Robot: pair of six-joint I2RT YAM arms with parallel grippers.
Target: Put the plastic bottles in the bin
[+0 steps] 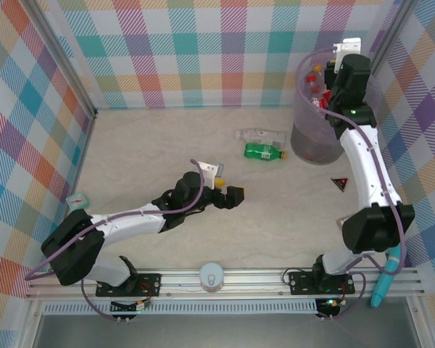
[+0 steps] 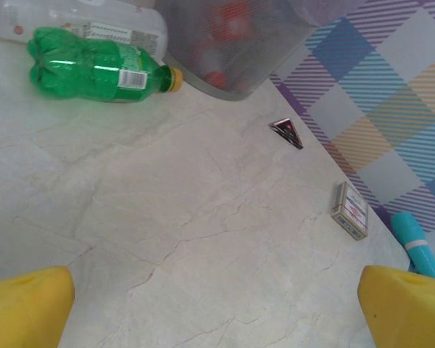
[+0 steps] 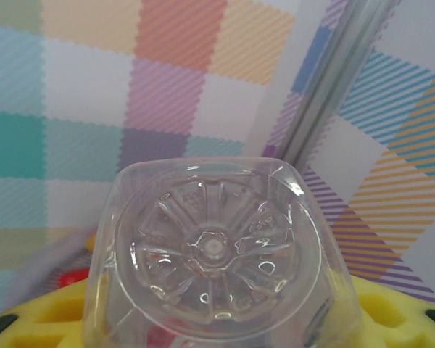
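Top view: you see the right arm reaching over the bin (image 1: 304, 130) at the far right of the table (image 1: 152, 152). The left gripper (image 1: 232, 196) hovers low over mid-table, well apart from the bin.

Right wrist view adds this: the right gripper (image 3: 217, 315) holds a clear bottle (image 3: 214, 250) between its yellow pads (image 3: 395, 312), ribbed base towards the lens. A corner post (image 3: 333, 80) and the plaid wall stand behind it.

Left wrist view: the yellow fingertips (image 2: 25, 304) stand wide apart with nothing between them.

A green bottle (image 2: 94, 69) lies on its side, yellow cap towards the bin and just beside it. A second clear bottle (image 2: 94, 22) lies beyond it, touching or nearly touching it. Both also show from the top.

- Green bottle's label: a barcode, print too small to read.
- Second clear bottle's label: white with a red mark, unreadable.
- Red shapes blur through the bin wall.
- A red triangle (image 2: 286, 133), a small box (image 2: 350, 211) and a teal pen (image 2: 419, 246) lie towards the right wall. You cannot read the box.
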